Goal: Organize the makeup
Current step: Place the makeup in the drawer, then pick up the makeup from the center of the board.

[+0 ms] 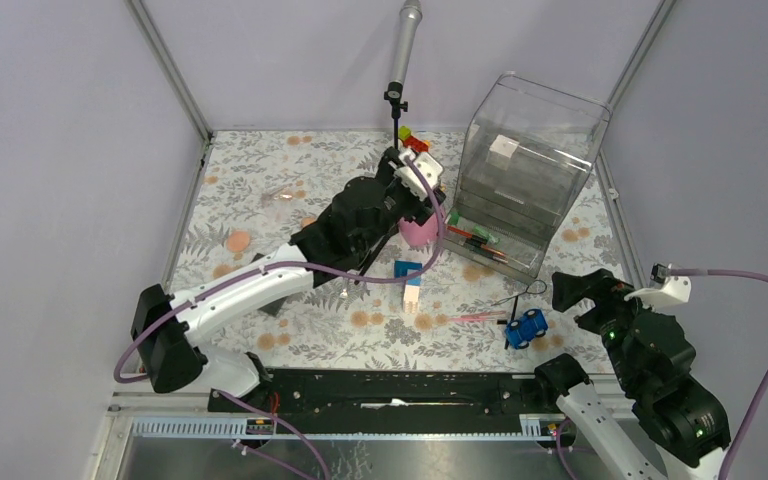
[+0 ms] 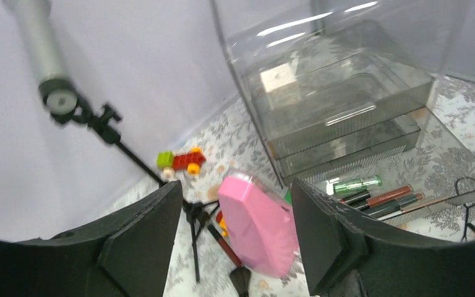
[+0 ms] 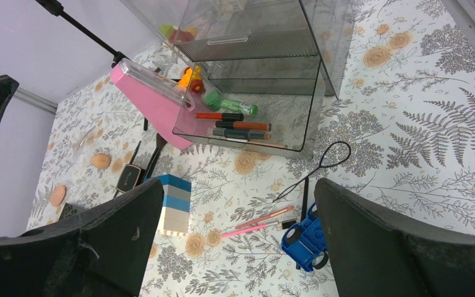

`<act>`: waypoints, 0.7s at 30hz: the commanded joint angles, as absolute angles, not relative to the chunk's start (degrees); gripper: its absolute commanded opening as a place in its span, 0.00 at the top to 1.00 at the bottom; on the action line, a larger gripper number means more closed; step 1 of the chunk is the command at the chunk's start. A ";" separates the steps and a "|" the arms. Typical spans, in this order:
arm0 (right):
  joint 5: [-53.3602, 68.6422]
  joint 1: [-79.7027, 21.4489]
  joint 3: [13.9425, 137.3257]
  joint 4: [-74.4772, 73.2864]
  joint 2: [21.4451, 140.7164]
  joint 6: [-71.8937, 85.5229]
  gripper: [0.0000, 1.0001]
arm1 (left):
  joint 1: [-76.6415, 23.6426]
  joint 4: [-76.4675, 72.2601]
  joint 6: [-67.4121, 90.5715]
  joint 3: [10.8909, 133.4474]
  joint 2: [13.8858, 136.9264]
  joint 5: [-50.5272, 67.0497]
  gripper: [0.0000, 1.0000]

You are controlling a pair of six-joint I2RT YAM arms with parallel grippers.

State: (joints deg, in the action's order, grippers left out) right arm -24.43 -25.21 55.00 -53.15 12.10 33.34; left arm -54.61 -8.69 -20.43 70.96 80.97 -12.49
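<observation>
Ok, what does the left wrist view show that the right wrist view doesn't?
Only left wrist: the silver cylinder topping the black stand. Only right wrist: the blue toy car, the blue-and-white block tower, thin pink pencils, peach round sponges. Both: the tall pink cone-shaped object and the green tube in the clear organizer's front tray.

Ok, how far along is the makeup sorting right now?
Partly done. The organizer's open tray already holds a green tube and several pencils. Nothing is in hand: the left gripper over the pink cone and the right gripper both have jaws open. Left on the table: pink pencils, peach sponges, a black compact and a brush.
</observation>
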 commanded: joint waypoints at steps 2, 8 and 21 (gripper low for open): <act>-24.68 -25.07 54.00 -49.45 13.15 32.46 0.01 | -52.01 -0.25 -1.91 68.29 79.16 -23.59 0.29; -25.04 -25.07 53.75 -49.15 13.42 31.60 0.01 | -46.37 3.77 10.80 59.71 75.60 -22.40 0.29; -23.49 -25.09 53.09 -48.30 14.94 31.80 0.01 | -37.22 8.54 26.42 52.78 76.91 -25.46 0.20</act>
